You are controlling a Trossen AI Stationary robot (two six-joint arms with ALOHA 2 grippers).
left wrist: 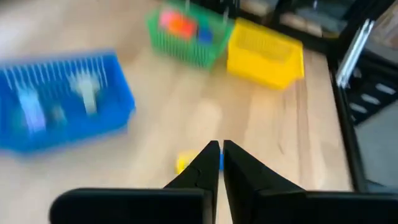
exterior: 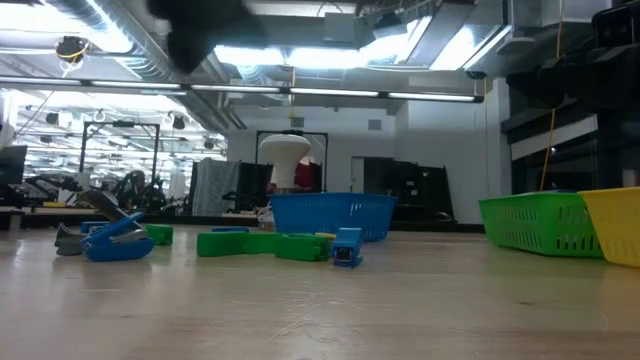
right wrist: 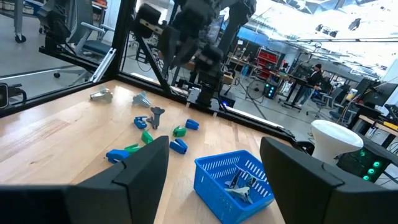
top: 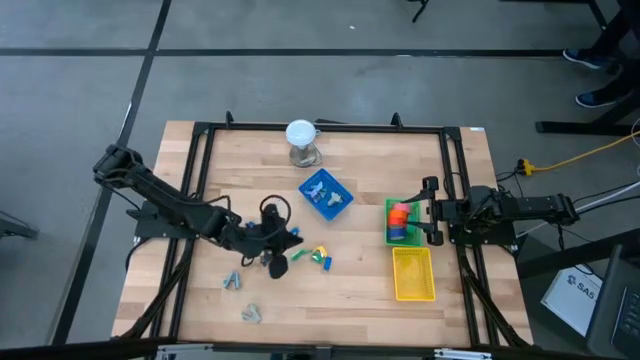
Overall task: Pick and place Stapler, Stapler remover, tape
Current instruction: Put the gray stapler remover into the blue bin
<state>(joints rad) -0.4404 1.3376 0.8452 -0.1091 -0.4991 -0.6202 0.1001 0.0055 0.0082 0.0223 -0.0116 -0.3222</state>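
Note:
My left gripper (top: 283, 240) (left wrist: 219, 144) hangs shut above the table's middle left; I see nothing between its fingers. Below and just right of it lie slim green, blue and yellow staplers (top: 310, 257) (right wrist: 179, 132). Two grey stapler removers (top: 232, 281) (top: 250, 313) lie near the front left. Orange and red tape pieces (top: 400, 213) (left wrist: 179, 23) lie in the green basket (top: 390, 235). My right gripper (top: 430, 210) (right wrist: 214, 162) waits open at the table's right, beside that basket.
A blue basket (top: 325, 193) (right wrist: 233, 177) with grey metal pieces stands mid-table. A yellow basket (top: 413, 273) sits in front of the green one. A white cup-like thing (top: 302, 140) stands at the far edge. A black frame rims the table.

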